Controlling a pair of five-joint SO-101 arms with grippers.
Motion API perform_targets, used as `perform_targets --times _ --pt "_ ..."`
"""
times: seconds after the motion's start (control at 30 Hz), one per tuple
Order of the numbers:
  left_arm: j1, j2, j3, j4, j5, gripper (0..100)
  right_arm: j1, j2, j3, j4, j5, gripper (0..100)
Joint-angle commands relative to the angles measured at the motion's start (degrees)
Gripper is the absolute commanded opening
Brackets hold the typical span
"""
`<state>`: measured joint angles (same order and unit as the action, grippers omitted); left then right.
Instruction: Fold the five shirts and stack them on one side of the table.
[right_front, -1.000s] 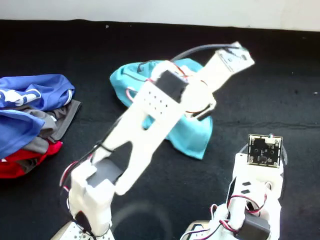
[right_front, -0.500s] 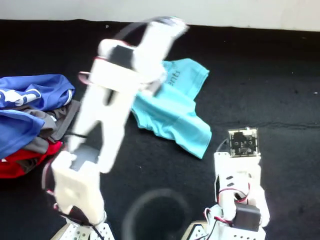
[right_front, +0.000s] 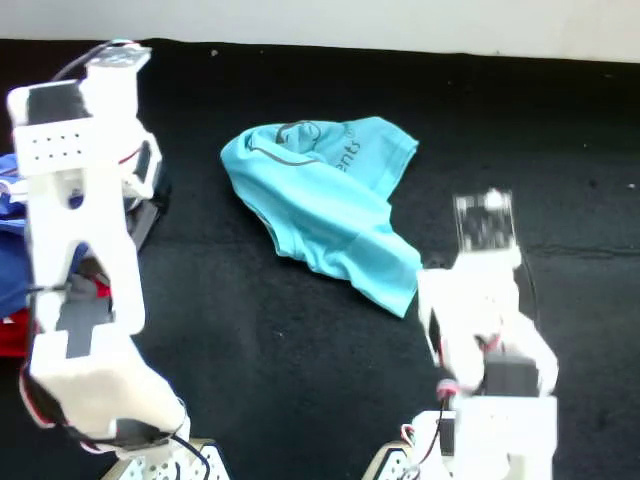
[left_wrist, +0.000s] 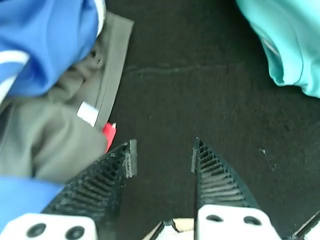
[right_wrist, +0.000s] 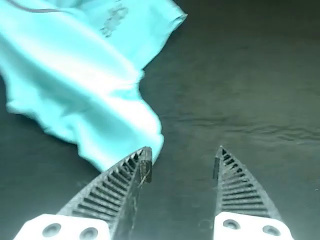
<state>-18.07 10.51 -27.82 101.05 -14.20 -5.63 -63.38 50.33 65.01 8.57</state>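
On the desk (right_front: 300, 390), turquoise shirt (right_front: 320, 200) lies crumpled, long axis slanting from far left to near right. Heaped shirt pile (left_wrist: 45, 125) at left edge. My right gripper (right_wrist: 182, 152), jaws apart, is nearer: hem corner just beside it. My left gripper (left_wrist: 162, 150), apart too, over pile's edge.

The crumpled turquoise fabric shirt (right_front: 320, 205) carries dark grey lettering and a thin grey line near its collar. The shiny royal-blue shirt (left_wrist: 45, 40) has white markings; the plain grey shirt (left_wrist: 50, 140) bears a white tag; the red shirt (left_wrist: 108, 137) is unpatterned. The table (right_front: 560, 130) is black.
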Motion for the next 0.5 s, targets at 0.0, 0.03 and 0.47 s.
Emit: perform_targets --times 0.0,0.03,0.47 --pt "-1.54 -12.79 6.81 0.62 0.26 19 -6.81 16.66 -16.57 4.09 -1.58 20.4" --pt "-1.63 -15.87 9.8 0.62 0.26 19 -8.92 20.09 -18.86 4.26 -1.58 20.4" --pt "-10.68 -32.4 43.21 -11.25 0.26 19 -20.7 60.0 -27.38 -2.33 -1.32 20.4"
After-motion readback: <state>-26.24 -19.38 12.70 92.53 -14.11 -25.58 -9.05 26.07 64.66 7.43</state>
